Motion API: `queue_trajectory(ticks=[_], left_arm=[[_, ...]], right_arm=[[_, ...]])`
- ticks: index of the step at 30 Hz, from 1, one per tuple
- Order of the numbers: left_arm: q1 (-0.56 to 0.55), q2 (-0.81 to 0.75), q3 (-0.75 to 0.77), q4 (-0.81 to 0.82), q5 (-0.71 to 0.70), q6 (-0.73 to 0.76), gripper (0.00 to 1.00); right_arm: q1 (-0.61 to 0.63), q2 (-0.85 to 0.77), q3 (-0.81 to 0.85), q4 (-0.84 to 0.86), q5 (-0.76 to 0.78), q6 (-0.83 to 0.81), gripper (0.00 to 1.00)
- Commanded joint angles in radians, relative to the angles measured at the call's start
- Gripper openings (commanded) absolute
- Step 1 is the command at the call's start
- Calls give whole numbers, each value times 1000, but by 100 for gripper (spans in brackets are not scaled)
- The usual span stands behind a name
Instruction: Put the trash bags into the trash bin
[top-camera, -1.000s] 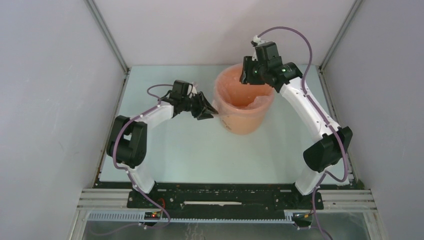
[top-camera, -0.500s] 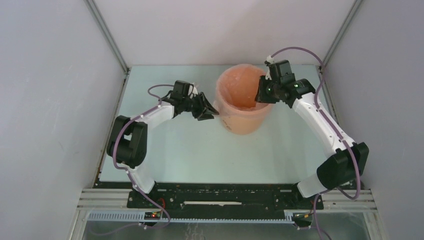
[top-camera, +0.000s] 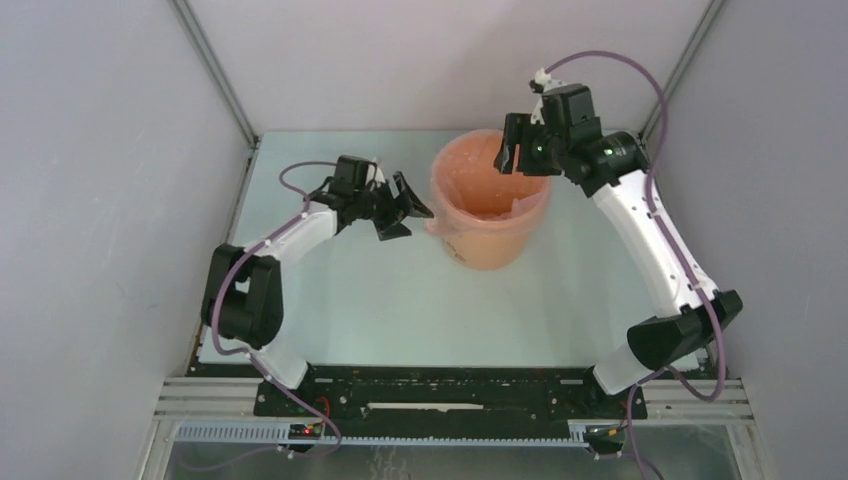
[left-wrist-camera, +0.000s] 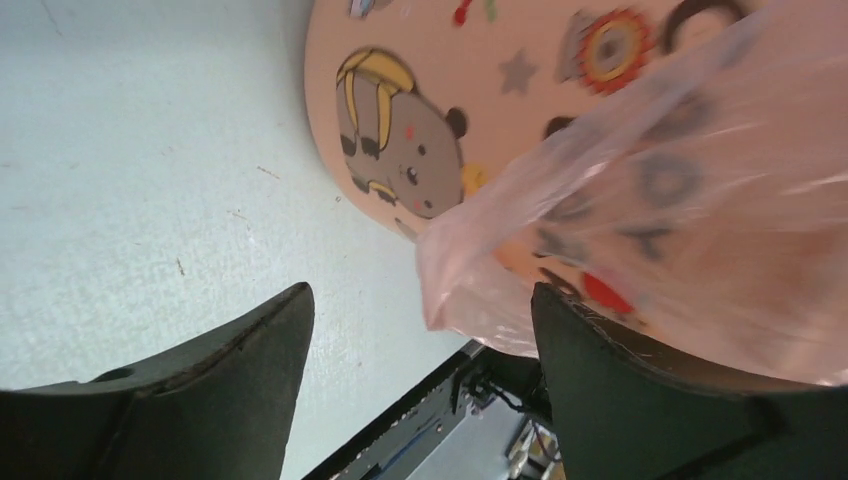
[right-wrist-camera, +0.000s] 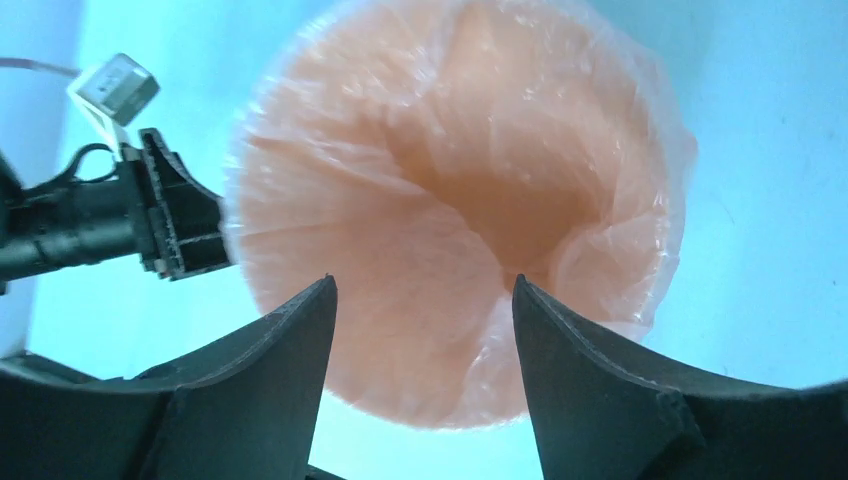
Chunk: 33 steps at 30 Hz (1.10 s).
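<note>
Trash bag (left-wrist-camera: 650, 190) lines the bin (top-camera: 490, 242), corner just before parted left jaws.

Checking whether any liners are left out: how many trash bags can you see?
1. The pale-pink trash bag lines the orange trash bin, its edge folded over the rim. A second one inside could be hidden.

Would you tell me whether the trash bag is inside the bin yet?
Mostly in: the trash bag lines the upright bin on the inside, and its edge drapes over the rim outside.
</note>
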Motion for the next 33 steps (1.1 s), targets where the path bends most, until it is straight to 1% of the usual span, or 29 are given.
queue_trajectory(ticks=[1, 5, 7, 12, 15, 16, 19, 20, 21, 24, 26, 28, 30, 33], left_arm=[[50, -135, -16, 10, -19, 30, 86], [59, -205, -38, 10, -32, 24, 89], [59, -244, -63, 11, -42, 21, 90], [59, -308, -123, 13, -45, 16, 90], [57, -334, -150, 19, -48, 0, 90], [52, -351, -154, 23, -55, -2, 93], [37, -433, -136, 25, -85, 12, 97], [34, -467, -123, 20, -104, 20, 99], [32, -497, -112, 11, -133, 26, 100], [32, -572, -74, -42, -200, 38, 100], [31, -625, -81, -42, -232, 31, 100], [30, -680, -103, -11, -252, 23, 100], [29, -733, -124, 5, -276, 32, 100], [29, -797, -135, 5, -322, 54, 100]], right_arm=[[10, -80, 109, -66, -25, 8, 77], [-15, -122, 104, -75, -87, 34, 81], [-35, -151, 62, -83, -117, 38, 81], [-41, -305, -160, -36, -272, 40, 84], [-8, -408, -299, -5, -301, 54, 87], [-2, -435, -326, -12, -302, 58, 87], [-5, -504, -334, -67, -256, 63, 90], [-11, -532, -325, -85, -235, 64, 93], [-16, -559, -315, -96, -215, 67, 99], [-25, -635, -335, -101, -157, 83, 99], [-21, -687, -427, -59, -152, 90, 100], [-1, -729, -561, 42, -157, 94, 100], [64, -751, -678, 149, -122, 97, 100], [205, -716, -798, 280, 11, 98, 100]])
